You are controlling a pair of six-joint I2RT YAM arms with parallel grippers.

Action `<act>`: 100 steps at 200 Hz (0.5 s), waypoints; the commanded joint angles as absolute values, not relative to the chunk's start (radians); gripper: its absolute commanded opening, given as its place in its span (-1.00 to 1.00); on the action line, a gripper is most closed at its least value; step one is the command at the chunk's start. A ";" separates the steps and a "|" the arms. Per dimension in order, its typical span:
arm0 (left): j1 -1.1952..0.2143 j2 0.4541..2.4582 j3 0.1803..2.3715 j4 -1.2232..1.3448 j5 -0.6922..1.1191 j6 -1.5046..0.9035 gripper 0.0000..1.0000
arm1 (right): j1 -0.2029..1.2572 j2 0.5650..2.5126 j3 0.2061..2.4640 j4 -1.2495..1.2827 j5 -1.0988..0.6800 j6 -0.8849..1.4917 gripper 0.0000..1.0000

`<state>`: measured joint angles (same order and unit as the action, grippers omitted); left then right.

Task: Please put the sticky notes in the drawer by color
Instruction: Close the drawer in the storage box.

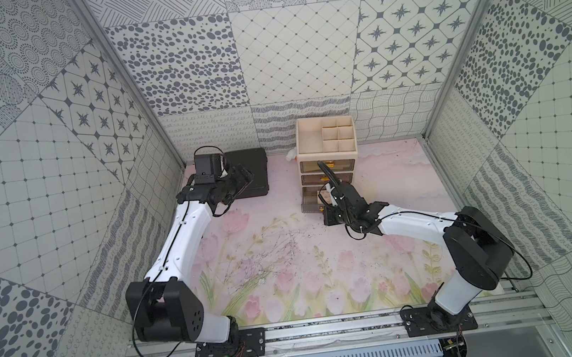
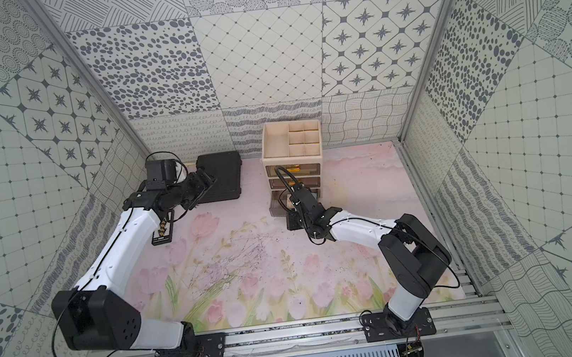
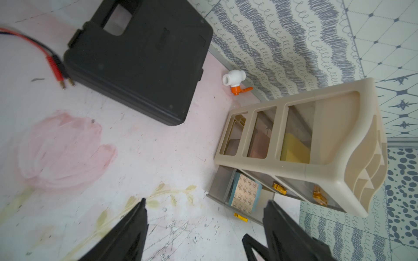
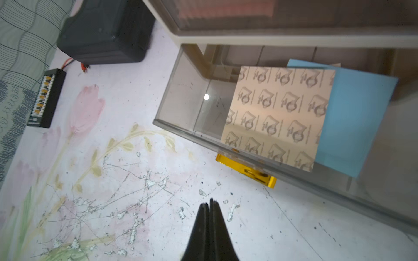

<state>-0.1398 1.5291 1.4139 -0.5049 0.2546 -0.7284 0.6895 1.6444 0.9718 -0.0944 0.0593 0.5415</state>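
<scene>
Right jaws clenched tight, left jaws spread apart, over scuffed tulip-print mat within patterned grey-white walls.

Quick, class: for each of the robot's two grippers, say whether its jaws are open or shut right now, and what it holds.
Left gripper: jaws open, empty.
Right gripper: jaws shut, holding nothing.

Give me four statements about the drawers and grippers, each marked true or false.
1. The bottom drawer is pulled open. True.
2. The right gripper holds a blue note. False: it is shut and empty.
3. The left gripper is open. True.
4. Yellow notes lie in the open drawer. False: blue notes lie there; the yellow notes are in the top drawer.
</scene>
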 commanded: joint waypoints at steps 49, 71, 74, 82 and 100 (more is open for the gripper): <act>-0.322 2.115 2.280 -0.685 0.280 -0.503 0.92 | 0.693 1.645 0.941 -0.083 0.167 0.465 -0.94; -0.369 2.286 2.587 -0.818 0.264 -0.463 0.90 | 0.695 1.642 0.922 -0.068 0.186 0.455 -0.94; -0.376 2.305 2.621 -0.832 0.261 -0.457 0.90 | 0.696 1.641 0.918 -0.063 0.189 0.454 -0.94; -0.395 2.346 2.693 -0.860 0.250 -0.443 0.90 | 0.695 1.639 0.909 -0.052 0.201 0.450 -0.94; -0.422 2.368 2.710 -0.869 0.207 -0.427 0.90 | 0.695 1.643 0.904 -0.037 0.234 0.435 -0.94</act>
